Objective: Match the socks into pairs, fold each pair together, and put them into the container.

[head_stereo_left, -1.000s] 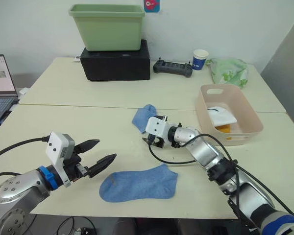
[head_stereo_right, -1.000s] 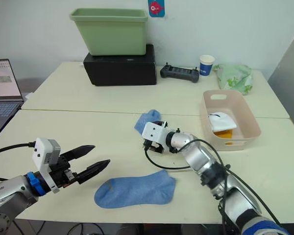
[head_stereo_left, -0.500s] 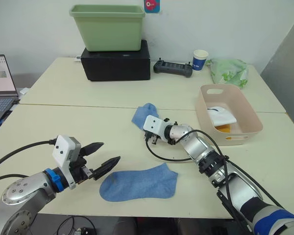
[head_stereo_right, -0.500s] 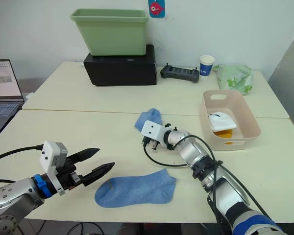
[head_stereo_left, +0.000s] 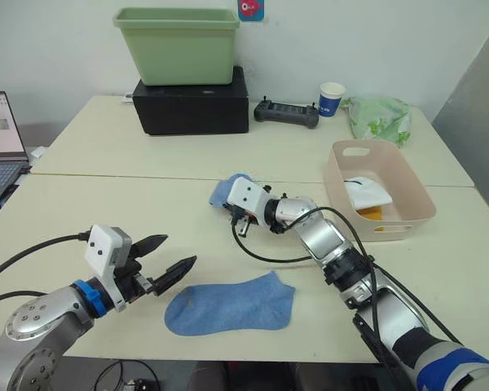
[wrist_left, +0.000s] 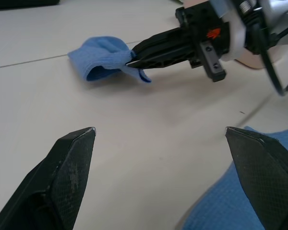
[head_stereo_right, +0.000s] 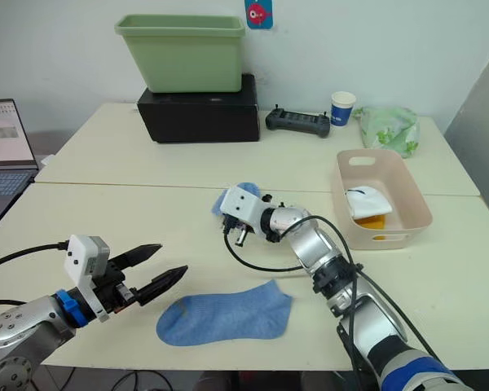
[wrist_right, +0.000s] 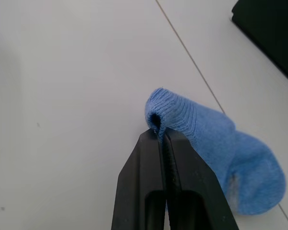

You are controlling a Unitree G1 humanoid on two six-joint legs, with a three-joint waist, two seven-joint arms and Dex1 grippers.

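- right gripper [wrist_right: 161, 136] is pinching the cuff of the far blue sock [wrist_right: 216, 143], probably to drag it over to its match
- left gripper [head_stereo_left: 169, 255] hangs spread wide beside the flat blue sock [head_stereo_left: 231, 304] on the counter [head_stereo_left: 130, 204]
- pink container [head_stereo_left: 407, 213] has white and yellow socks inside

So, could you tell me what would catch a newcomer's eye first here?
Probably the right gripper, fingers shut on the cuff of a crumpled blue sock mid-table. Next, the flat blue sock at the near edge, with the open left gripper beside it.
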